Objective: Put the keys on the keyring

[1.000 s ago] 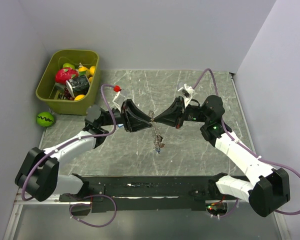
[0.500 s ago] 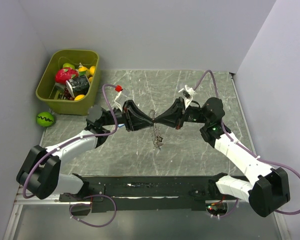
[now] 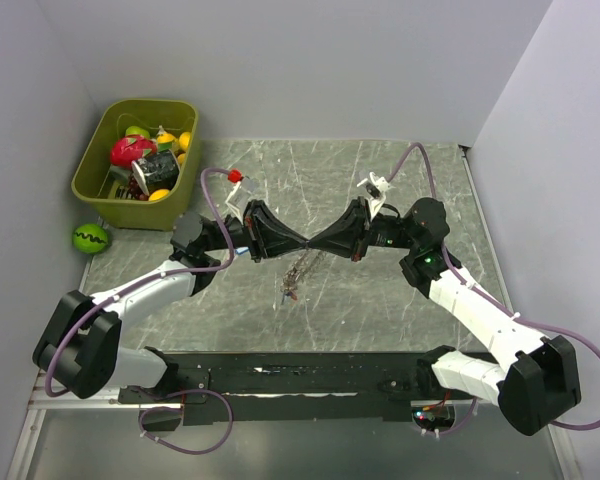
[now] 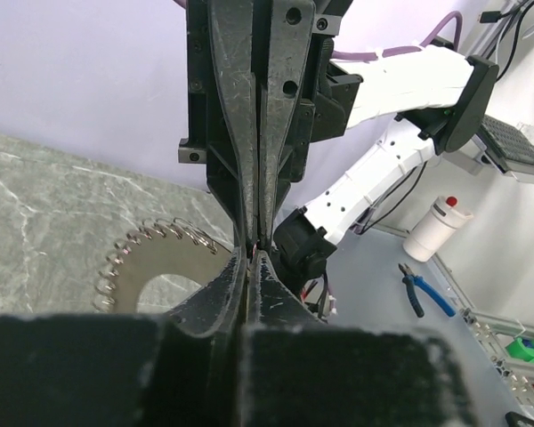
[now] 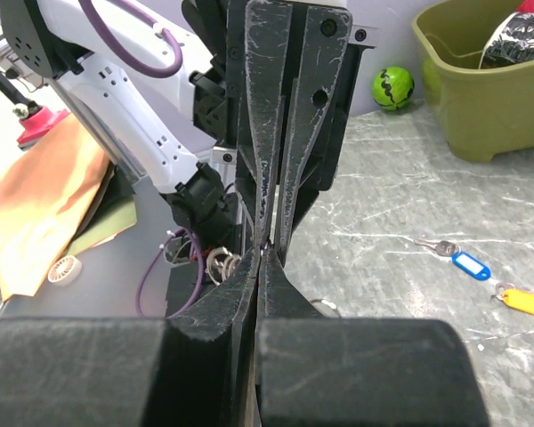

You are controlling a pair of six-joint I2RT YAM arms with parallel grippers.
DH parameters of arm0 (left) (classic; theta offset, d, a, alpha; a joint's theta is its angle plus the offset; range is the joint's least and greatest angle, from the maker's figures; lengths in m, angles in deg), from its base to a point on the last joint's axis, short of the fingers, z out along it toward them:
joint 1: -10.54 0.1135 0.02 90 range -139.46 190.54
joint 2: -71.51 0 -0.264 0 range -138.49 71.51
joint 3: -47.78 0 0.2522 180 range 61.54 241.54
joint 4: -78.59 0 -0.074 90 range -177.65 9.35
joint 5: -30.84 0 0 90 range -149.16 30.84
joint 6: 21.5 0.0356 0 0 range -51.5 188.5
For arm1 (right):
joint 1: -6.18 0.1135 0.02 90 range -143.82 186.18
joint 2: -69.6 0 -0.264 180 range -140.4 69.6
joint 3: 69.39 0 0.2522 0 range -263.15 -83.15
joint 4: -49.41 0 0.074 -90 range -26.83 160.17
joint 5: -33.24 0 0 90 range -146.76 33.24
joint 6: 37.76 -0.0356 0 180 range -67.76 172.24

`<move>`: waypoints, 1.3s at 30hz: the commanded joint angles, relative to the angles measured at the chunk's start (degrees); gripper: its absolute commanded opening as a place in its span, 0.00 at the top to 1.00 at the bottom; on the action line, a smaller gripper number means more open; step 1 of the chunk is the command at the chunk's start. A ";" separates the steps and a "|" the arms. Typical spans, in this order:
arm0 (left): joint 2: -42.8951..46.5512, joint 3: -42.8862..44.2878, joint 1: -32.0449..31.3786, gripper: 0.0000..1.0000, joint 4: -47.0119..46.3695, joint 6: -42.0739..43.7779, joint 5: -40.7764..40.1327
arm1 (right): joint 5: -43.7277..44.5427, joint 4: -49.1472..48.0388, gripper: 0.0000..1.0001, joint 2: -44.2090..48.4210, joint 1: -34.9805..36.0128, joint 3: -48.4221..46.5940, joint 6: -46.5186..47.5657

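My left gripper [image 3: 302,242] and right gripper [image 3: 313,243] meet tip to tip above the middle of the table, both shut. The keyring [image 3: 298,268], a greyish beaded chain, hangs from where the tips meet and trails down to the left, ending in a small dark cluster. Its looped edge shows left of my left gripper [image 4: 254,253] in the left wrist view [image 4: 151,253]. Its coils show left of my right gripper [image 5: 262,252] in the right wrist view [image 5: 221,264]. A silver key with a blue tag [image 5: 470,264] and one with a yellow tag [image 5: 525,302] lie on the marble table.
An olive bin [image 3: 95,175] of toy fruit stands at the back left and also shows in the right wrist view [image 5: 481,98]. A green ball [image 3: 90,238] lies beside it, off the table's left edge. Grey walls close in the back and both sides.
The hanging end of the keyring has swung from below and right of the tips to below and left. My left gripper has closed and my right gripper stays shut, tip to tip, almost in place.
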 commanded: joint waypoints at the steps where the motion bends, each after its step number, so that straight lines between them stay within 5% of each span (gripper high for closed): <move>1: 1.30 2.03 -0.66 0.86 -1.39 1.23 -0.30 | 1.35 -4.79 1.00 1.85 0.21 -0.31 -0.01; 6: 4.28 1.42 -0.40 0.46 5.64 5.70 -2.58 | 0.91 -4.62 1.00 1.94 0.21 -0.58 -0.10; 8: 5.69 1.33 -0.40 0.44 8.02 7.46 -3.55 | 0.91 -4.44 1.00 2.03 0.13 -0.58 0.07; 25: 3.50 3.08 0.04 0.66 10.93 9.05 -1.89 | 1.18 -3.56 1.00 1.77 0.13 -1.46 0.77; 28: 2.97 3.52 0.04 0.73 11.28 9.05 -1.36 | 1.35 -3.82 1.00 1.59 0.21 -1.28 0.43; 32: 2.71 3.88 0.04 0.99 13.38 10.10 -1.53 | 1.62 -3.83 1.00 1.68 0.04 -1.28 0.51; 36: 3.85 3.26 0.13 0.99 14.62 11.33 -2.85 | 2.14 -2.86 1.00 1.68 0.21 -1.81 0.60; 37: 4.37 3.00 0.04 0.99 14.97 11.68 -3.20 | 2.75 -2.51 0.94 1.94 0.13 -1.81 0.51; 39: 4.81 2.82 0.04 0.99 15.93 12.74 -3.99 | 6.16 -1.37 0.58 3.34 0.04 -1.37 0.95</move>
